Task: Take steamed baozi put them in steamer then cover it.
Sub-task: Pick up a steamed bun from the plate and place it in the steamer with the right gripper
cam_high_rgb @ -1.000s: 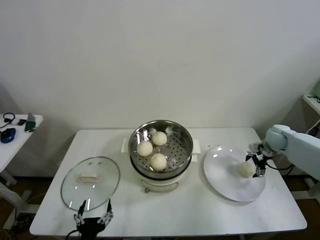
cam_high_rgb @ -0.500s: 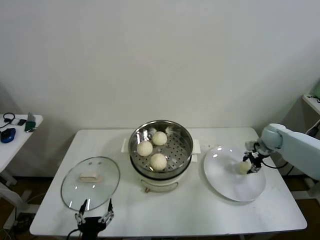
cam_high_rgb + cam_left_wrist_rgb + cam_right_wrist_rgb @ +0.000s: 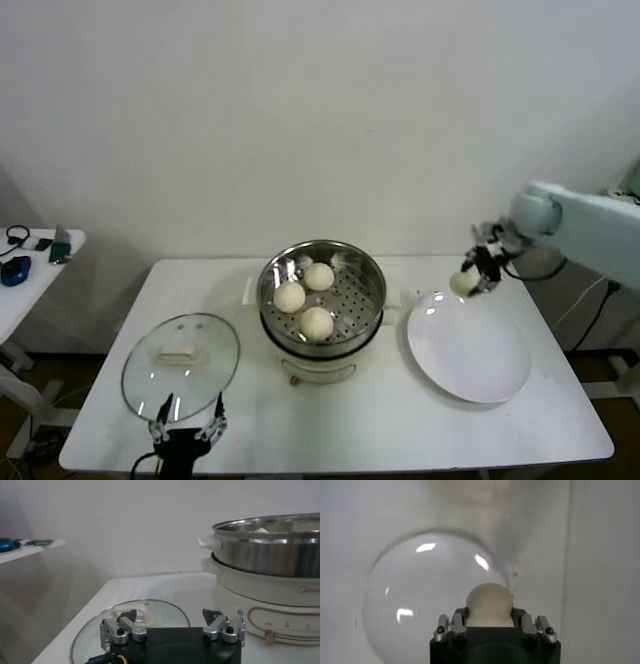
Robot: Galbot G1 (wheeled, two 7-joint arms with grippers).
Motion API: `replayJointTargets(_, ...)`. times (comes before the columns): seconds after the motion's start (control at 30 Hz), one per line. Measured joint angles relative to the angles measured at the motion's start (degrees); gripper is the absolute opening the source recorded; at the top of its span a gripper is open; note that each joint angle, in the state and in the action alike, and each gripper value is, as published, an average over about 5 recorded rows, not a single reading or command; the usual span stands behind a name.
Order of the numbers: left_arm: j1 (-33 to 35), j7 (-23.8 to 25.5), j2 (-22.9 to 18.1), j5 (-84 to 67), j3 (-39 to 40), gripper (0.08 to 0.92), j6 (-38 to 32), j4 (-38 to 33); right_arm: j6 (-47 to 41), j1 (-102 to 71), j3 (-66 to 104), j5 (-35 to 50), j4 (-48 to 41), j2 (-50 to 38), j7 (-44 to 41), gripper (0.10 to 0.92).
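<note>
Head view: the round shiny steel steamer point(image 3: 322, 290) on its cream-white base stands mid-worktop with three pale cream-white dough buns point(image 3: 316, 322) on its perforated tray. A fourth bun point(image 3: 461, 284) is clenched in the right gripper point(image 3: 472, 279), held in the air above the far left edge of the flat white plate point(image 3: 470, 350) — its fingers are hard to make out here. The round glass lid point(image 3: 181, 365) lies left of the steamer. The left gripper point(image 3: 185, 434) sits at the near worktop point(image 3: 400, 420) edge, partly cut off.

Left wrist view: that gripper's fingers point(image 3: 124, 630) are spread wide over the lid's near rim, holding nothing; the steamer's wall hides most of the buns.

Right wrist view: the bun sits between both fingers point(image 3: 449, 627), the plate below — bare.
</note>
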Motion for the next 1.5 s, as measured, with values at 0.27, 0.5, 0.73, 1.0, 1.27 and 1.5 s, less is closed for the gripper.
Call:
replayJointTargets(0.27, -0.17, 0.16, 0.22, -0.85, 0.07, 0.823, 0.33, -0.71, -4.84, 11.18, -4.26, 12.62, 7.09, 8.7, 2.18, 0.594)
replayJointTargets(0.5, 0.05, 0.52, 0.27, -1.37, -0.42, 0.823, 0.66, -1.56, -8.06, 10.56, -4.37, 16.96, 8.65, 16.87, 5.4, 0.594)
replayJointTargets(0.73, 0.45, 0.55, 0.34, -1.63, -0.83, 0.823, 0.74, -1.96, -9.49, 5.54, -4.56, 16.71, 7.15, 22.81, 7.81, 0.594)
replayJointTargets(1.0, 0.72, 0.54, 0.58, -1.84, -1.03, 0.823, 0.74, -2.46, -9.98, -0.43, -5.0, 12.53, 3.85, 25.73, 8.96, 0.594)
replayJointTargets(1.27, 0.64, 0.53, 0.63, -2.1, -1.02, 0.823, 0.74, -2.44, -10.43, -3.55, -5.4, 10.05, 2.24, 27.12, 9.65, 0.596)
replayJointTargets(1.5, 0.6, 0.52, 0.77, -2.42, -1.19, 0.823, 0.85, -2.53, -10.03, -4.13, -5.44, 8.82, 1.75, 27.46, 9.63, 0.689)
